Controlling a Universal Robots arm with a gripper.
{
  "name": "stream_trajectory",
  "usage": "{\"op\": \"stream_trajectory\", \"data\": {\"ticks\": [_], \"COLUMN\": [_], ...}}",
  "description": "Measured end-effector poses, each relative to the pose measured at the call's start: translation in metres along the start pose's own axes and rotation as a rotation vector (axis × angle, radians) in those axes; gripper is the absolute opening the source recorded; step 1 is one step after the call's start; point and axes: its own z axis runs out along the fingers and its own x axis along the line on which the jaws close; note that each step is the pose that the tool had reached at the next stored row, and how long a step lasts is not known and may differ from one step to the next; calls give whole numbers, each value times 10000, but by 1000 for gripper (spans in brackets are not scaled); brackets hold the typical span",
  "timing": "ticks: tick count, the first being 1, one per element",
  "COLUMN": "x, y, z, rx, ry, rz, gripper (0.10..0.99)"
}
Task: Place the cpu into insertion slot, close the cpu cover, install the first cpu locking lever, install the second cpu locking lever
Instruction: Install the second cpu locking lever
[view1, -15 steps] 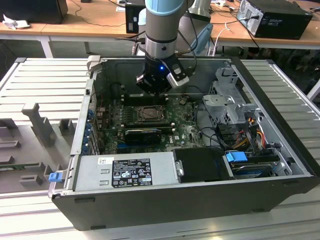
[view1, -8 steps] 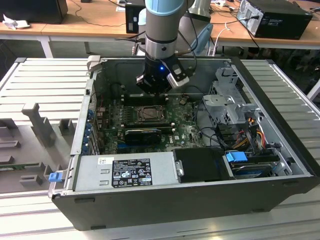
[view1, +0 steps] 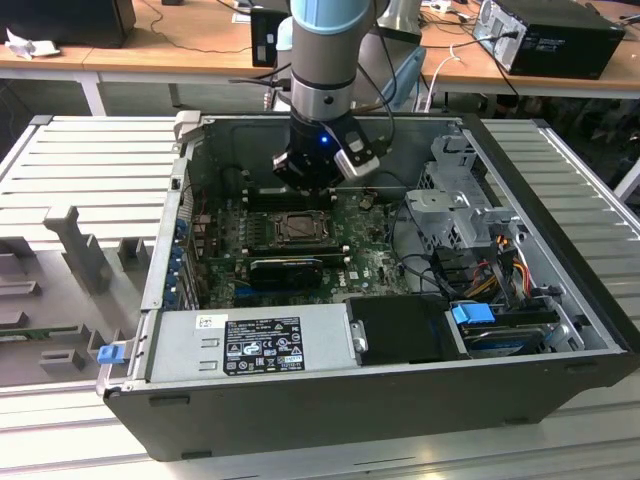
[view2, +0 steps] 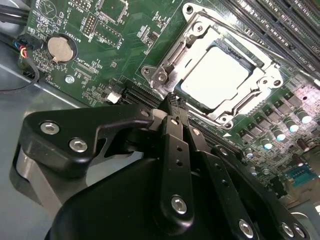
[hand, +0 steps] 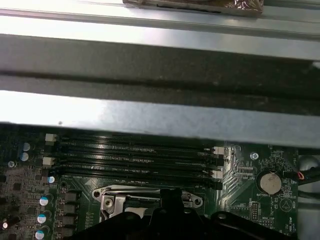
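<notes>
The cpu (view2: 215, 75) already lies flat in the slot (view2: 256, 59), its pale face showing through the window of the cover (view2: 192, 42); the cover is down over it, its metal frame lying flat around the chip rather than standing up on its hinge. So the first two steps look done, judging from the second wrist view.

The gripper (view2: 174, 102) hangs just above the board (view2: 90, 40), its two fingers (view2: 172, 145) pressed together with no gap between the tips and nothing held; the tips sit right at the socket's edge, close to the corner of the frame, though whether they touch a lever there I cannot tell. In the exterior view the gripper (view1: 312, 180) stands inside the open case (view1: 540, 300), over the socket (view1: 295, 228) and a little to its far side.

The levers are the doubtful part; thin metal bars run along the sides of the frame, but whether either is hooked under its catch is not plain from these pictures. My reading is that the work now stands at the lever steps, with at least one still to be latched.

In the first wrist view the frame (hand: 150, 192) shows beyond the black gripper body (hand: 165, 220), with the long memory slots (hand: 135, 155) behind it and the coin battery (hand: 270, 181) off to one side; the same battery (view2: 61, 49) shows in the second wrist view, well apart from the socket
</notes>
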Motion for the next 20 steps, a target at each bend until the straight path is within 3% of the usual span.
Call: {"op": "stream_trajectory", "data": {"ticks": [11, 20], "x": [2, 7], "y": [-36, -99], "z": [-20, -22], "rx": [30, 167], "ry": [1, 11], "rz": [2, 2], "gripper": [106, 106]}}
